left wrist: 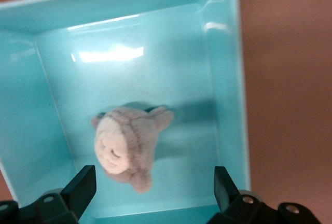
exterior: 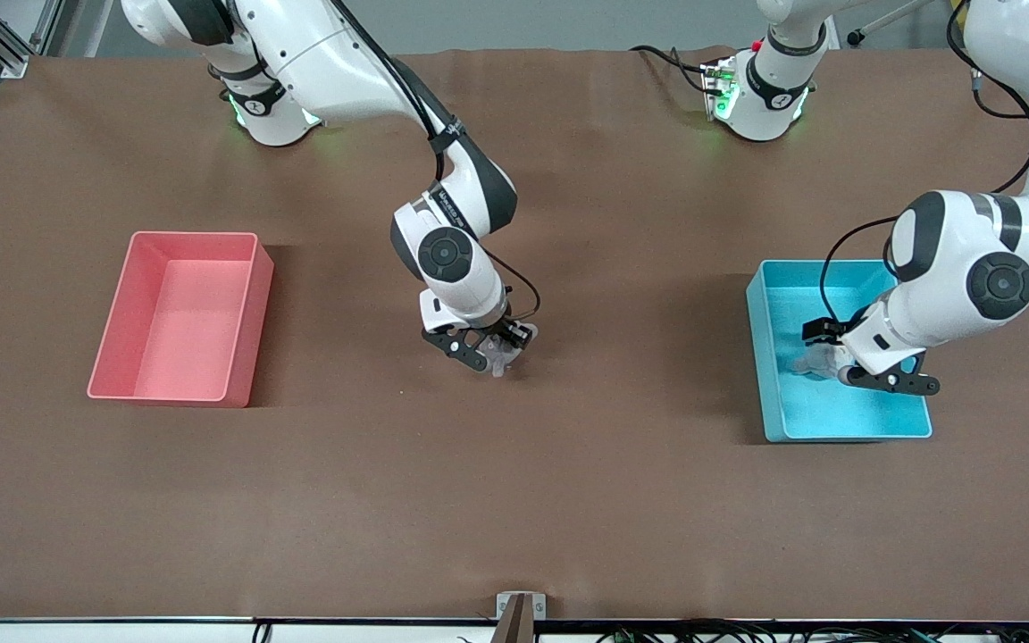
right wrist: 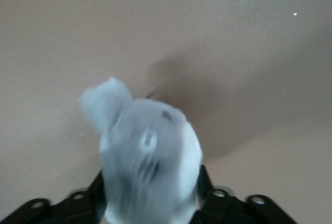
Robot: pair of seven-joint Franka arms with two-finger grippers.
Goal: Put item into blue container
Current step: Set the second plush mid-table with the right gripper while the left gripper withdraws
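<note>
Two bins stand on the brown worktop (exterior: 514, 500), one at each end. The blue container (exterior: 765, 357), a bright cyan rectangular bin with low walls, is toward the left arm's end; the pink bin (exterior: 246, 330) of the same size is toward the right arm's end, well apart from it. The pink bin shows nothing inside.

Two plush toys are in view. One is a small beige and tan plush animal (left wrist: 127, 146) with a pale face and little ears, seen inside the blue container in the left wrist view; in the front view it shows as a pale shape (exterior: 818, 360) partly hidden by the arm. The other is a grey and white plush toy (right wrist: 150, 162) with a pointed ear, blurred in the right wrist view; the front view shows only a pale bit of it (exterior: 503, 362) at the middle of the worktop, between the two bins.

Two arms are at work. The left claw (left wrist: 154, 190) is over the blue container, its fingers (left wrist: 80, 187) spread wide apart on either side of the beige plush and not touching it. The right claw (exterior: 489, 350) is low over the middle of the worktop with the grey plush between its fingers (right wrist: 203, 182), which flank the toy closely; whether they are pressing on it I cannot tell.
</note>
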